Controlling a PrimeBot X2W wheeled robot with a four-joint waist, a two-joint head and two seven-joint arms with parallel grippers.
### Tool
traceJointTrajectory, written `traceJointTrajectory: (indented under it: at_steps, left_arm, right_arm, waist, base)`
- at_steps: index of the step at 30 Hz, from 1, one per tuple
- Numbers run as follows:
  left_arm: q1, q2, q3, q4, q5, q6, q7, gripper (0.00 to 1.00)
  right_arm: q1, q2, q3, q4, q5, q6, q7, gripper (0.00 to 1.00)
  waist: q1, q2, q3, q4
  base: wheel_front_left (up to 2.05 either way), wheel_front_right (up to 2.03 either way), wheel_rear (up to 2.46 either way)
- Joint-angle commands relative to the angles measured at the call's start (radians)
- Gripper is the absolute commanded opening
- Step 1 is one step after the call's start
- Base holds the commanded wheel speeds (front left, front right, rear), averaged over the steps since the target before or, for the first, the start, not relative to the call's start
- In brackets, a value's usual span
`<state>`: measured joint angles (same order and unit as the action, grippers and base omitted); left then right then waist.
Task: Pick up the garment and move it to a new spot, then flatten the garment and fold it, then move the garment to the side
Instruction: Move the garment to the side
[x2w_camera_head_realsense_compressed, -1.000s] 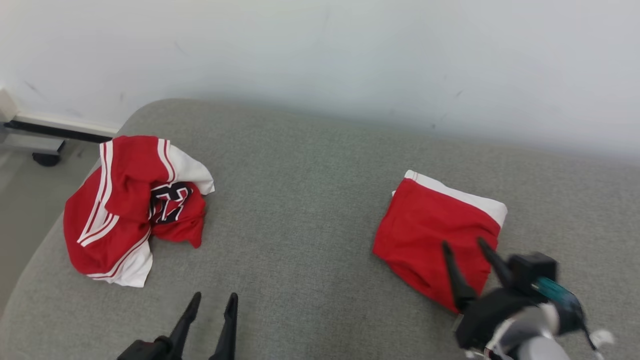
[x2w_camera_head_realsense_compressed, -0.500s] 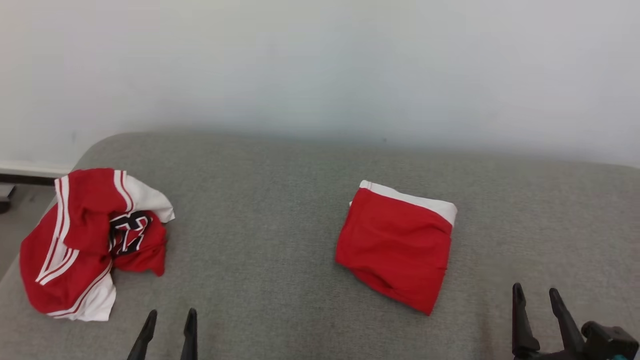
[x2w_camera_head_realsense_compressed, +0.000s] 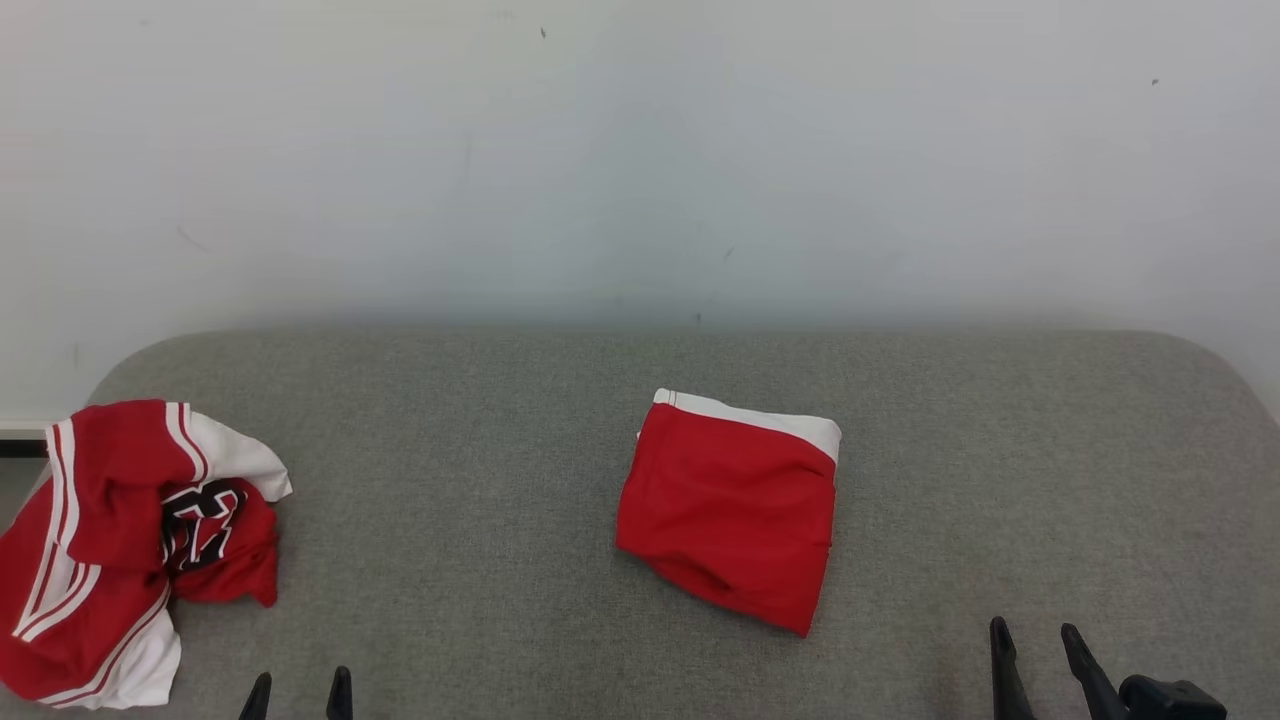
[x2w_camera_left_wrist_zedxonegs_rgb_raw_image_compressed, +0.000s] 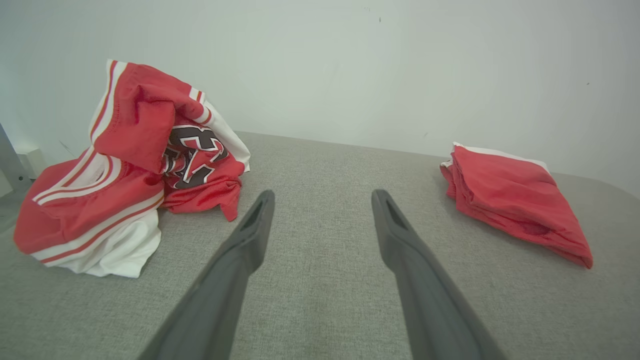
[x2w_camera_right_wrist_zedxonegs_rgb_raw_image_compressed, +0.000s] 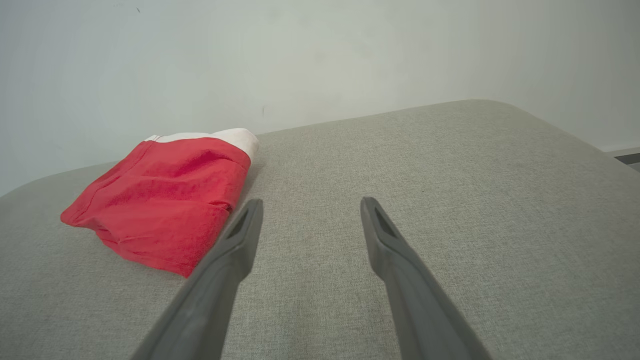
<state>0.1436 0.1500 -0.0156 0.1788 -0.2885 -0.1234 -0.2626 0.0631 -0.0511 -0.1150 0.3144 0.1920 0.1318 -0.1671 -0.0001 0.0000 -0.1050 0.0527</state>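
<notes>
- Your counter (x2w_camera_head_realsense_compressed: 480, 600) is a padded slab covered in grey woven fabric, with rounded back corners.
- Behind it you face a plain white wall (x2w_camera_head_realsense_compressed: 640, 150) marked by a few small dark specks.
- At the counter's left end you have a crumpled red jersey (x2w_camera_head_realsense_compressed: 100, 560), white-striped with black numerals, heaped right at the edge.
- Low on the right, you can make out a pale skirting strip (x2w_camera_right_wrist_zedxonegs_rgb_raw_image_compressed: 622, 150) with a dark line beneath it.

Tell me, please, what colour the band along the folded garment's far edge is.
White, on the red folded fabric garment; see the head view.
</notes>
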Motion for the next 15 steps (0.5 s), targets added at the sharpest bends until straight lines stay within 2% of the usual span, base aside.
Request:
traceJointTrajectory:
  at_steps: [1, 15]
  left_arm:
    - [0.014, -0.002, 0.004, 0.0, 0.008, -0.003, -0.003, 1.0]
    - [0.015, -0.011, -0.024, 0.014, 0.012, -0.007, -0.003, 1.0]
  right_arm:
    - [-0.005, 0.001, 0.002, 0.003, 0.004, -0.002, 0.001, 1.0]
    - [-0.019, 0.001, 0.015, 0.017, 0.009, -0.002, 0.006, 1.0]
  waist:
    - [0.0001, 0.0, -0.002, -0.004]
    - [0.0001, 0.0, 0.004, -0.01]
  base:
    - [0.0, 0.0, 0.0]
    - [0.0, 0.0, 0.0]
